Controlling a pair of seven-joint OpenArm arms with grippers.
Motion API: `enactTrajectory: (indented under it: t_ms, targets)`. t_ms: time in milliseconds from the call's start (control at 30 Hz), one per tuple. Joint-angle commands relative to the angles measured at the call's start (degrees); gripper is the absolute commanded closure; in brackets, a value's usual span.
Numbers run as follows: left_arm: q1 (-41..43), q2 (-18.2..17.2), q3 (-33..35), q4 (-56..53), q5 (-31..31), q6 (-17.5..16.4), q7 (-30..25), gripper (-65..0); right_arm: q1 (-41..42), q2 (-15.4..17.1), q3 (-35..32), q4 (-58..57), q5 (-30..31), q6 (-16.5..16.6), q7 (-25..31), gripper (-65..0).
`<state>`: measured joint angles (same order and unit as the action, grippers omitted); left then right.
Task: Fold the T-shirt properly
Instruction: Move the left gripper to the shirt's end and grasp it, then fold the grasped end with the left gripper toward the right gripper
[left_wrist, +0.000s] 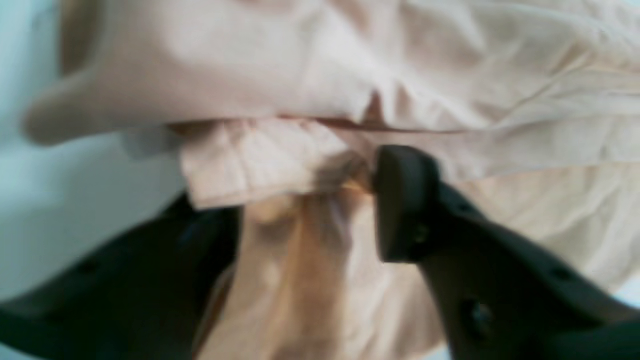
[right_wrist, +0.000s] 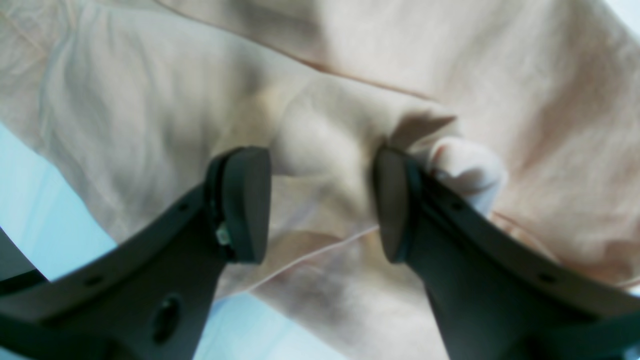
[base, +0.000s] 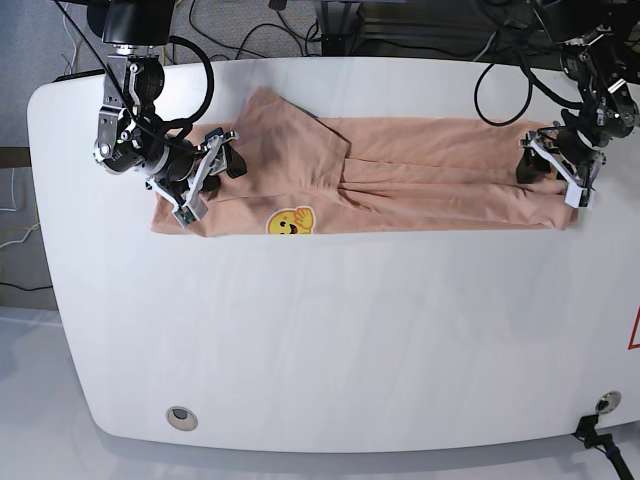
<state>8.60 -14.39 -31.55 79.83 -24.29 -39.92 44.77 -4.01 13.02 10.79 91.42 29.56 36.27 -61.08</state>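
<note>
left gripper (left_wrist: 310, 200) jaws closing on a shirt (base: 420, 170) fold; right gripper (right_wrist: 320, 205) jaws apart, cloth bunched between.

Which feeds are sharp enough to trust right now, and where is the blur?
Base view: sharp, evenly lit, T-shirt and table clear. Left wrist view: soft throughout, cloth smeared at upper left. Right wrist view: blurry cloth, right gripper slightly crisper.

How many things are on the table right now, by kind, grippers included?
T-shirt: 1
Grippers: 2, the left gripper and the right gripper
Table: 1
Total: 4
</note>
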Motion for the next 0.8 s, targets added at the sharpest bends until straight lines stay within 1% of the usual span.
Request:
enactTrajectory:
  t_ms: [0, 133, 167, 267, 400, 467, 533, 567, 633, 700, 767]
  targets:
    - [0.2, -0.3, 0.1, 0.2, 1.0, -0.1, 2.5, -23.1, 0.3, 0.4, -0.1, 0.2, -0.7, 0.3, -0.9, -32.6]
    - [0.0, -0.3, -0.1, 0.3, 1.0, -0.1, 2.5, -9.8, 0.3, 0.4, -0.1, 0.2, -0.7, 0.3, -0.9, -32.6]
    - [0.0, -0.3, -0.1, 0.4, 1.0, -0.1, 2.5, -8.6, 0.3, 0.4, -0.1, 0.2, -0.7, 0.3, -0.9, -32.6]
    - [0.1, -0.2, 0.0, 4.3, 1.0, -0.1, 2.5, -8.4, 0.3, 0.4, -0.1, 0.2, -0.7, 0.3, -0.9, -32.6]
    - [0.2, 3.5, 0.7, 13.2, 1.2, -0.1, 3.2, -8.4, 0.3, 0.4, -0.1, 0.2, -0.7, 0.3, -0.9, -32.6]
    - [0.2, 3.8, 3.8, 16.9, 1.1, -0.1, 6.3, -8.4, 0.3, 0.4, -0.1, 0.2, -0.7, 0.3, -0.9, -32.6]
    - [0.0, 4.5, 6.8, 19.9, 1.0, -0.1, 8.2, -8.4, 0.3, 0.4, -0.1, 0.2, -0.7, 0.3, -0.9, -32.6]
    - [0.0, 6.1, 8.5, 21.0, 1.0, -0.1, 8.3, -8.4, 0.3, 0.4, -0.1, 0.2, -0.7, 0.3, -0.9, -32.6]
    - [0.0, 7.8, 11.2, 23.0, 1.3, -0.1, 8.3, -8.4, 0.3, 0.3, -0.2, 0.2, -0.7, 0.3, -0.9, -32.6]
    - [0.0, 8.3, 15.2, 24.2, 1.1, -0.1, 8.3, -8.4, 0.3, 0.3, -0.3, 0.2, -0.7, 0.3, -0.9, -32.6]
    - [0.2, 9.8, 19.7, 24.5, 1.1, -0.1, 8.3, -8.4, 0.4, 0.3, -1.3, 0.2, -0.8, 0.3, -0.9, -32.6]
